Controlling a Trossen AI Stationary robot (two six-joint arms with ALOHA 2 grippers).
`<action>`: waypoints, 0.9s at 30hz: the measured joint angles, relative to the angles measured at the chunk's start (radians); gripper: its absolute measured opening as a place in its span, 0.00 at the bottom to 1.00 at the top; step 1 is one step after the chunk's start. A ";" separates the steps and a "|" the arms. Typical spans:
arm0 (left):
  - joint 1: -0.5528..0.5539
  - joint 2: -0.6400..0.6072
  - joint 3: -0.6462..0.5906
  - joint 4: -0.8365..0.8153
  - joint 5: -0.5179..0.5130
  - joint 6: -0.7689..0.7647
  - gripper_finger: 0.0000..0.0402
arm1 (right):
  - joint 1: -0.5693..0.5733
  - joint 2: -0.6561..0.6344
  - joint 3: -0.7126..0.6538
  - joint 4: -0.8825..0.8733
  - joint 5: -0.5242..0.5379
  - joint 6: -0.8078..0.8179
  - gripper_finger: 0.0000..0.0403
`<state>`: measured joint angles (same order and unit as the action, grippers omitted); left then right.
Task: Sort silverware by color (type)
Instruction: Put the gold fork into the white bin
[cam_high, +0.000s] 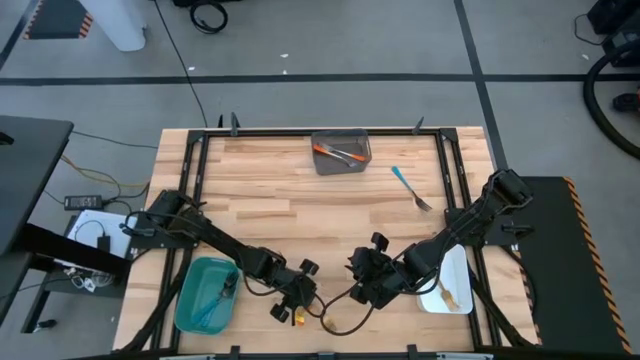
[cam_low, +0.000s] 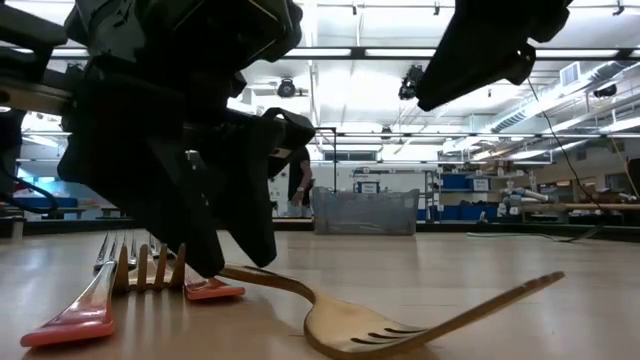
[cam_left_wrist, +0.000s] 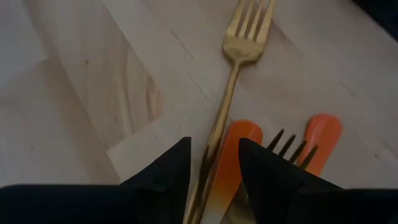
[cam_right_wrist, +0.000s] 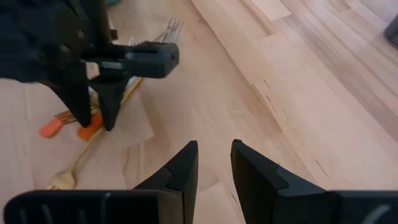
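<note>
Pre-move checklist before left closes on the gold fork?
1. Left gripper jaws open: ok.
2. Gold fork handle lies between the left jaws: ok.
3. Orange handle sits in the same gap, may get pinched too: not ok.
4. Right gripper holds nothing, apart from the pile: ok.
5. White bin for gold pieces has free room: ok.
6. Left fingertips touching the table: cannot tell.

No text, label, brand or number can be read anywhere — not on table, bins or arms.
</note>
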<state>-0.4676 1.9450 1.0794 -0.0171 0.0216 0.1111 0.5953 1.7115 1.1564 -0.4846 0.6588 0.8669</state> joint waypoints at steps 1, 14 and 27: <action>0.003 0.004 0.000 -0.003 0.000 -0.009 0.35 | 0.000 0.000 0.000 0.004 0.001 0.000 0.25; 0.059 0.023 0.003 0.000 0.078 -0.074 0.25 | 0.000 0.000 0.000 0.043 0.003 -0.004 0.25; 0.068 0.017 0.002 -0.029 0.078 -0.011 0.07 | 0.000 0.000 0.000 0.051 0.003 0.007 0.26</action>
<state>-0.3991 1.9619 1.0816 -0.0457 0.0995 0.0998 0.5953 1.7111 1.1564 -0.4334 0.6617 0.8735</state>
